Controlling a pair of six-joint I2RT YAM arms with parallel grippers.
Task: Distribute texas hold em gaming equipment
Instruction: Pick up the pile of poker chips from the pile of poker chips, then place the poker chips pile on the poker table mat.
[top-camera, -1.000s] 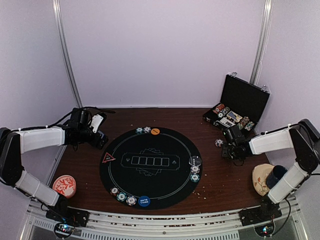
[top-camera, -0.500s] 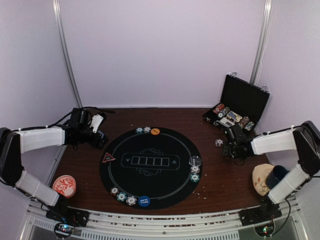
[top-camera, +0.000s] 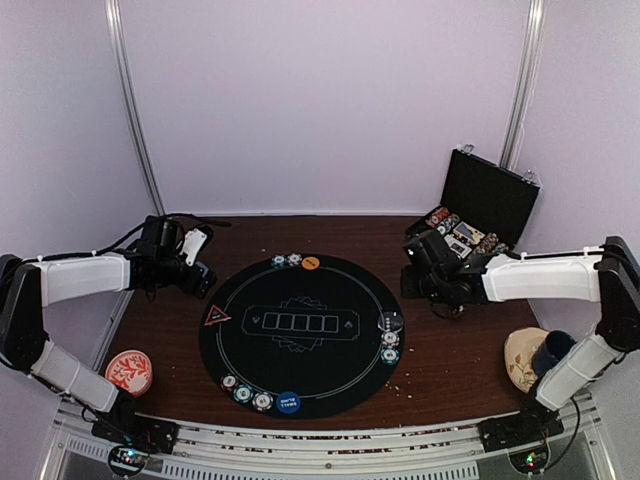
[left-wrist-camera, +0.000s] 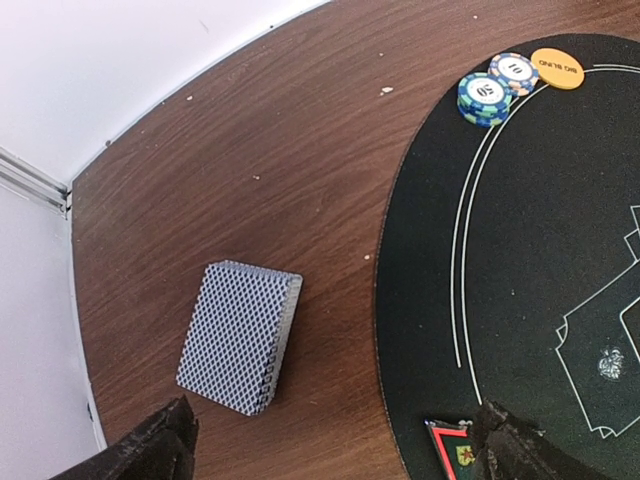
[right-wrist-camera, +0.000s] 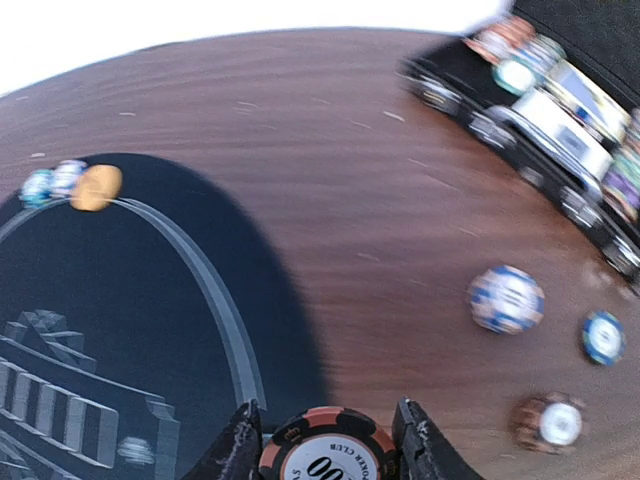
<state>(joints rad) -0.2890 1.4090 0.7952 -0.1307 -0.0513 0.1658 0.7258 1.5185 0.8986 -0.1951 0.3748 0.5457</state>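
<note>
Two grippers in view. Left gripper (top-camera: 197, 268) hovers over the wood at the mat's 10 o'clock, jaws spread wide, nothing between them. Card deck (left-wrist-camera: 240, 337) lies flat on the table below it, just outside the mat edge, untouched. Red-and-white dish (top-camera: 129, 371) sits far out between 8 and 9 o'clock.

Black round mat (top-camera: 250, 350) is mid-table. On it:
- red triangle marker (top-camera: 217, 316) at 9 o'clock
- three chips (top-camera: 245, 393) at 7 o'clock
- blue disc (top-camera: 288, 401) at 6 o'clock
- two chips (top-camera: 286, 261) beside the orange disc (top-camera: 311, 263) at 12 o'clock
- chip row (top-camera: 390, 340) at 3 o'clock

Right gripper (top-camera: 418, 265) is at 2 o'clock, just off the mat rim, fingers clamped on a black-and-red chip (right-wrist-camera: 328, 452). Loose chips (right-wrist-camera: 506, 298) lie on the wood between it and the open case (top-camera: 490, 195), farther out at 2 o'clock. Dark cup (top-camera: 552, 352) stands far out at 3 o'clock.
</note>
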